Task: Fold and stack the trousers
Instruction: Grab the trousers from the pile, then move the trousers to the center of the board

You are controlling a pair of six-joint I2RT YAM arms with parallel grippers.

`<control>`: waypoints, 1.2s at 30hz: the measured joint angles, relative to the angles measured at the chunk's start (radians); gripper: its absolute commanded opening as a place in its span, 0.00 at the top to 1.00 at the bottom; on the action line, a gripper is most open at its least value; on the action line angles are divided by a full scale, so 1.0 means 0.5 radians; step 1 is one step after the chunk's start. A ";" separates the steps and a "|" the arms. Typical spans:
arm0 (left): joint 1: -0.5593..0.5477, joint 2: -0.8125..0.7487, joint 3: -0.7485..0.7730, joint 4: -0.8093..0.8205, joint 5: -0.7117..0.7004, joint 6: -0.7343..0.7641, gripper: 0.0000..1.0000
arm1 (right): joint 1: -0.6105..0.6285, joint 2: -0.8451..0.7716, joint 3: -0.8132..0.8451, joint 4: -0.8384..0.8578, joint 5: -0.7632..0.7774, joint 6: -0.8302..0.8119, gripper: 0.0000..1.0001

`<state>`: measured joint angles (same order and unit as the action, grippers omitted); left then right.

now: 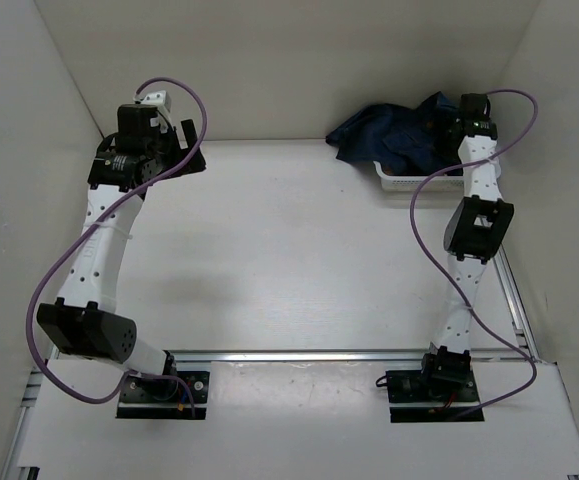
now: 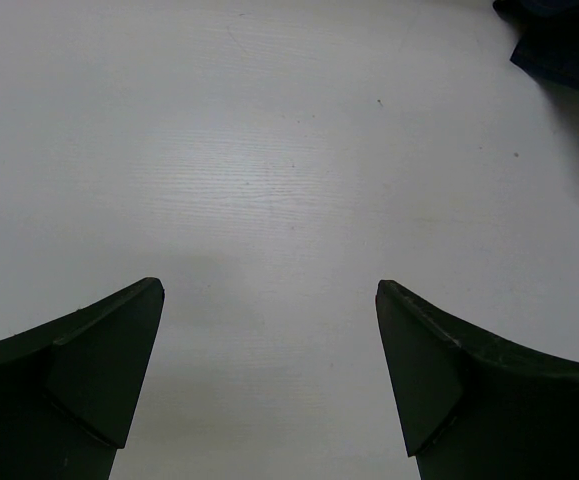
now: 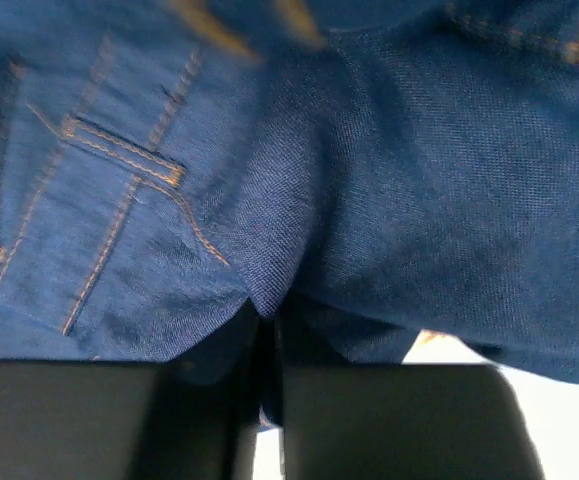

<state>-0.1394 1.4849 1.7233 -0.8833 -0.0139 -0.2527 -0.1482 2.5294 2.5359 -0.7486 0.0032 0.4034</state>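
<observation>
Trousers (image 1: pixel 394 135) of dark blue denim were found heaped in a crumpled bundle at the far right of the table (image 1: pixel 289 260), against the back wall. They were piled in and over a small white basket (image 1: pixel 414 181), and part of the cloth was spilled past the basket's left end onto the table top. The right gripper (image 3: pixel 269 318) was lowered into this heap from above, and its two black fingers (image 3: pixel 389 420) were brought almost together, with only a thin slit left between them. A raised fold of the denim was pinched in that slit, so the gripper was clamped on the trousers. Close beside the pinched fold, orange-tan stitching (image 3: pixel 129 165) along a seam and a belt loop could be made out on the cloth, and a little of a pale surface beneath was shown at the lower right of the wrist view. The left gripper (image 2: pixel 269 287) was held well apart from the trousers, at the far left of the table, with its fingers spread wide and only the white table top seen between them. In the left wrist view a dark corner of the cloth and a sliver of the white basket were caught at the upper right edge. How much of the garment lay inside the basket could not be told.
</observation>
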 measured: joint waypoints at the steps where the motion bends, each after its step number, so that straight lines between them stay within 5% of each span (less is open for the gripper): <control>1: 0.000 0.001 0.000 0.000 0.000 -0.001 0.00 | 0.001 -0.002 0.000 0.028 -0.005 0.008 1.00; 7: 0.000 0.002 0.000 0.001 0.047 -0.006 0.00 | 0.025 -0.178 -0.014 0.103 -0.025 -0.047 1.00; 12: 0.001 -0.006 0.000 0.000 0.195 -0.021 0.00 | 0.127 -0.680 -0.057 0.111 -0.186 -0.116 1.00; 19: 0.072 -0.115 0.037 -0.048 0.302 -0.107 0.00 | 0.797 -1.649 -0.148 0.281 -0.339 -0.230 1.00; 23: 0.240 -0.220 0.053 -0.131 0.356 -0.172 0.00 | 1.273 -2.171 -0.603 0.392 -0.362 -0.287 1.00; 27: 0.378 -0.346 0.053 -0.223 0.369 -0.224 0.00 | 1.527 -2.632 -1.446 0.434 -0.157 -0.272 0.99; 30: 0.432 -0.471 0.012 -0.251 0.376 -0.246 0.00 | 1.475 -2.705 -2.019 0.402 -0.005 -0.144 0.09; 31: 0.441 -0.519 -0.018 -0.265 0.392 -0.248 0.00 | 1.398 -2.686 -2.208 0.365 0.041 -0.110 0.00; 36: 0.431 -0.616 -0.195 -0.279 0.497 -0.227 0.00 | 1.061 -2.454 -2.614 0.023 0.260 -0.014 0.00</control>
<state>0.0761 1.1770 1.6257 -1.0229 0.2344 -0.3664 0.3824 1.3022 1.2289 -0.7372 0.1333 0.3965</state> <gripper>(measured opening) 0.987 0.998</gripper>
